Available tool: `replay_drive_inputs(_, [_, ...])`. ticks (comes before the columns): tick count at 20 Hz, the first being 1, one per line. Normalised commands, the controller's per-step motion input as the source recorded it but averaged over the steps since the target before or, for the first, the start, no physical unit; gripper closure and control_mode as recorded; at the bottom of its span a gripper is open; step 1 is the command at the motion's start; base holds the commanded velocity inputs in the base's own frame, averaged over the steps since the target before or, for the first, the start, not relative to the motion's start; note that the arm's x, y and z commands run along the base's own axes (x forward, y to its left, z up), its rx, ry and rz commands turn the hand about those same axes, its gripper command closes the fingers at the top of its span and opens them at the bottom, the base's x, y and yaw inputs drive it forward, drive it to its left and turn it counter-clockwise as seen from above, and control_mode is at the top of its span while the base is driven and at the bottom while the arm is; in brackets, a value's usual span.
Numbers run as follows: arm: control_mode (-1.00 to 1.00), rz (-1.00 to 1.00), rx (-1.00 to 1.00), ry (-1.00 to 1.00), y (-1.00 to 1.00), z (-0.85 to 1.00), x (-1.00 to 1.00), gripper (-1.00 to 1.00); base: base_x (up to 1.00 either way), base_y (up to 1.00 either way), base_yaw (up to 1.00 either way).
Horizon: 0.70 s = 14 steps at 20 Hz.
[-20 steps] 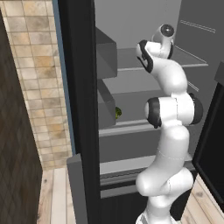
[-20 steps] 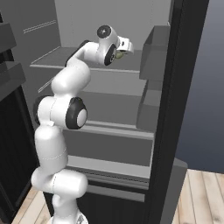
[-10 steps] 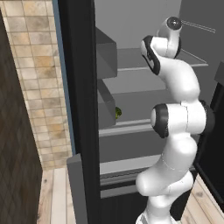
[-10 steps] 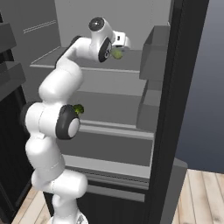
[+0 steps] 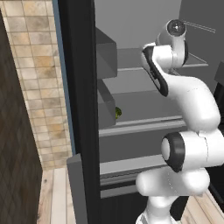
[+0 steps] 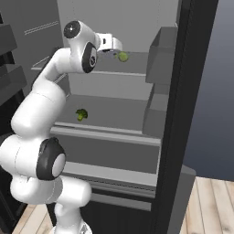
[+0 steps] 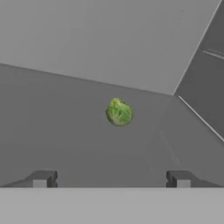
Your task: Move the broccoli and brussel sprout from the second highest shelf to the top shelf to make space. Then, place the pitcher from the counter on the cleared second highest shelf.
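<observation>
Claw: I see my claw (image 6: 115,49) up at top-shelf height inside the fridge, spread wide and empty; in the hand view its two dark tips (image 7: 41,179) stand far apart with nothing between them.
Sprout: the sprout (image 6: 123,56) lies on the top shelf (image 6: 116,71), just beyond the claw and clear of it; in the hand view it (image 7: 119,112) sits ahead of the tips, centred between them.
Broccoli: the broccoli (image 6: 82,114) rests on the second shelf (image 6: 105,135), near its front rim, well below the claw. From the left base view I catch it (image 5: 117,113) as a green edge behind a door bin (image 5: 106,108).
Arm: it rises from the base and bends in over the top shelf.
</observation>
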Motion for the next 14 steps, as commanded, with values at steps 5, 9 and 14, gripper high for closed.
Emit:
replay_drive_inputs(5, [-1.0, 0.0, -0.04, -0.07, 0.41, -0.41, -1.0, -1.0, 0.0, 0.0, 0.0])
replay_drive_inputs(9, [-1.0, 0.02, 0.0, 0.0, 0.25, -0.51, -1.0, -1.0, 0.0, 0.0, 0.0])
replay_drive_inputs(14, [-1.0, 0.07, 0.05, 0.02, 0.18, -0.52, -1.0, -1.0, 0.0, 0.0, 0.0])
